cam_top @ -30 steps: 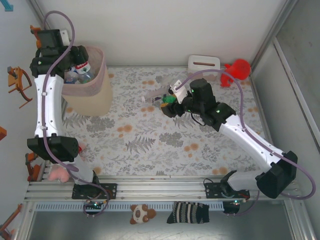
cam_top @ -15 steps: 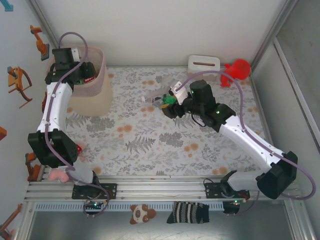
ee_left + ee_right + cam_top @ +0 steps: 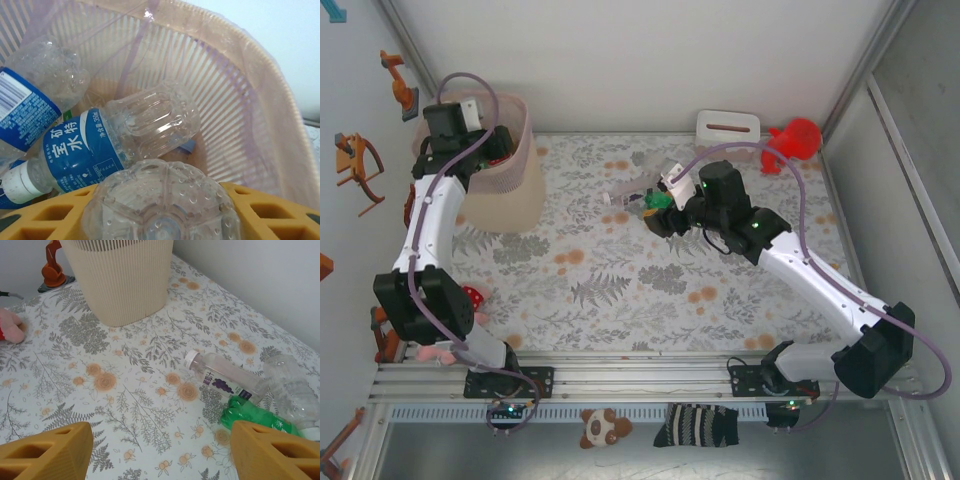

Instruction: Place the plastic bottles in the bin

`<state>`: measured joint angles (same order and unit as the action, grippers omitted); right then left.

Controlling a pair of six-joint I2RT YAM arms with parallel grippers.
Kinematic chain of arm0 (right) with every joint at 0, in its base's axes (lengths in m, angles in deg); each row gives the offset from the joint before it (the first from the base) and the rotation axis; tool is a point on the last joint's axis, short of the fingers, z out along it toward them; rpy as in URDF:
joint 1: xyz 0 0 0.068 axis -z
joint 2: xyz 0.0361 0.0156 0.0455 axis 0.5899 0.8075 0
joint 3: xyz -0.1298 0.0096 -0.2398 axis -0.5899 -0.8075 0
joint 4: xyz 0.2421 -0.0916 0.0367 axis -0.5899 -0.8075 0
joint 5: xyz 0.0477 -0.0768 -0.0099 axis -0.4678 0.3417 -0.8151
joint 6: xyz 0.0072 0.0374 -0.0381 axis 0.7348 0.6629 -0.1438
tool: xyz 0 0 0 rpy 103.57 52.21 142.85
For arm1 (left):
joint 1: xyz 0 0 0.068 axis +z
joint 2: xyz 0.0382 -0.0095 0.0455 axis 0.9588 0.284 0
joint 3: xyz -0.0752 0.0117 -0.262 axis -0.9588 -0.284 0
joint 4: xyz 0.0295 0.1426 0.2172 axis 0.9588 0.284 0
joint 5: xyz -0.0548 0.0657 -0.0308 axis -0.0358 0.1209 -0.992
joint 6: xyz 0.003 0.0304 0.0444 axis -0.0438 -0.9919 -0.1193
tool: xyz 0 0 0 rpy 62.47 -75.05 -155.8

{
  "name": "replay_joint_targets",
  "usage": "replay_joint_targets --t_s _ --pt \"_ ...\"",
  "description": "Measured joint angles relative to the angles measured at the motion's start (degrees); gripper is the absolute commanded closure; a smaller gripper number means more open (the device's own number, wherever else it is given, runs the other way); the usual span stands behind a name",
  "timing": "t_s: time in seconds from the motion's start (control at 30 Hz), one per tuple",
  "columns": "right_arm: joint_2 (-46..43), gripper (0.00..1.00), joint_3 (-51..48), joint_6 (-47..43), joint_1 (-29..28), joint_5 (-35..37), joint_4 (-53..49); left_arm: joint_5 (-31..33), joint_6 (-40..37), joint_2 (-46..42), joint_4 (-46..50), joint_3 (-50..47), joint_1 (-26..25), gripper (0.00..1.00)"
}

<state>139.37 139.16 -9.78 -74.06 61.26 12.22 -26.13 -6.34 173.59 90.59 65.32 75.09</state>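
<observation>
Plastic bottles (image 3: pixel 115 145): two clear ones with blue labels lie inside the bin (image 3: pixel 225 100), which has a translucent bag over its rim. A third clear bottle (image 3: pixel 160 200) sits between the left jaws, base toward the wrist camera, held by its sides over the bin's mouth. The bin stands at the far left corner of the worktop (image 3: pixel 620 290).

Three more lie together mid-worktop: white-capped bottle (image 3: pixel 225 377), green bottle (image 3: pixel 255 417), crumpled bottle (image 3: pixel 295 390). Right jaws hover just short of them, spread wide, nothing between.

White tissue box (image 3: pixel 728 125) and red toy (image 3: pixel 795 138) at far edge.
</observation>
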Motion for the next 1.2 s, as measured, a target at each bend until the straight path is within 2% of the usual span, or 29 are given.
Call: replay_joint_targets --t_s 0.17,0.3,0.4,0.5,0.73,0.83,1.0,1.2 --pt "0.00 0.29 0.00 0.02 0.00 0.17 0.00 -3.04 0.52 -3.41 3.08 -0.04 -0.13 0.25" --pt "0.00 0.29 0.00 0.00 0.00 0.17 0.00 -4.68 1.07 -6.14 5.07 0.74 -0.46 0.19" --pt "0.00 0.29 0.00 0.02 -0.04 0.17 0.00 -4.79 1.14 -6.86 6.12 2.60 -0.55 0.19" --pt "0.00 0.29 0.00 0.00 -0.04 0.17 0.00 -4.70 1.11 -6.80 7.28 4.61 -0.52 0.24" --pt "0.00 0.29 0.00 -0.02 -0.04 0.15 0.00 -4.39 1.11 -4.68 10.88 9.49 -0.52 0.53" --pt "0.00 0.29 0.00 -0.02 -0.04 0.13 0.00 -4.96 0.98 -1.99 12.72 12.76 -0.52 0.62" --pt "0.00 0.30 0.00 -0.04 -0.04 0.13 -0.02 -5.86 0.70 1.16 15.08 14.14 -0.79 0.69" --pt "0.00 0.30 0.00 -0.04 -0.04 0.13 -0.02 -4.07 0.07 0.09 11.32 9.97 -0.79 0.70"
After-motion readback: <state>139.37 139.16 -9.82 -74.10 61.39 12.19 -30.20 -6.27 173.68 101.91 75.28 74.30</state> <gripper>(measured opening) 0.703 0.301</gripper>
